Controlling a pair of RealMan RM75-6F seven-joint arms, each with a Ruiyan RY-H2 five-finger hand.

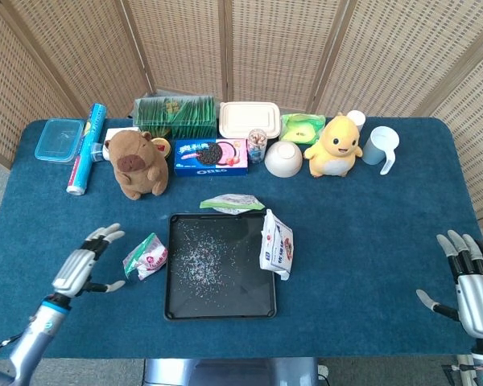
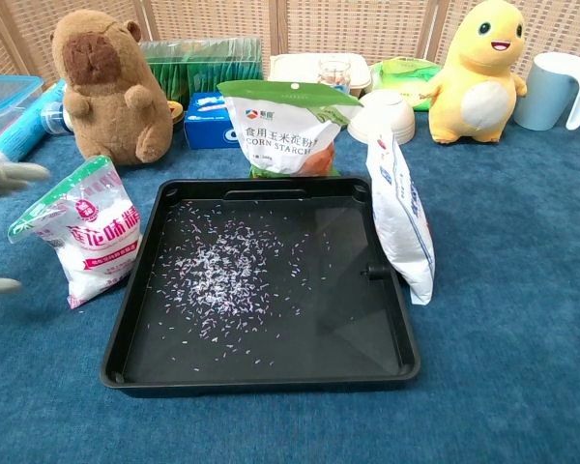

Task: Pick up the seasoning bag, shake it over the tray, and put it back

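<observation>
A small seasoning bag (image 1: 146,256) with a green top and pink print stands just left of the black tray (image 1: 220,304); the chest view shows the same bag (image 2: 85,232) beside the tray (image 2: 261,372). White grains are scattered over the tray floor. My left hand (image 1: 84,262) hovers open a short way left of the bag, fingers spread toward it, not touching. Only its blurred fingertips (image 2: 8,176) show at the left edge of the chest view. My right hand (image 1: 471,280) hovers open at the table's right edge, far from the tray.
A corn starch bag (image 2: 285,126) stands behind the tray and a white bag (image 2: 403,222) leans on its right rim. Along the back are a capybara plush (image 1: 136,163), Oreo box (image 1: 210,156), bowl (image 1: 282,158), yellow duck toy (image 1: 335,145) and grey mug (image 1: 381,146).
</observation>
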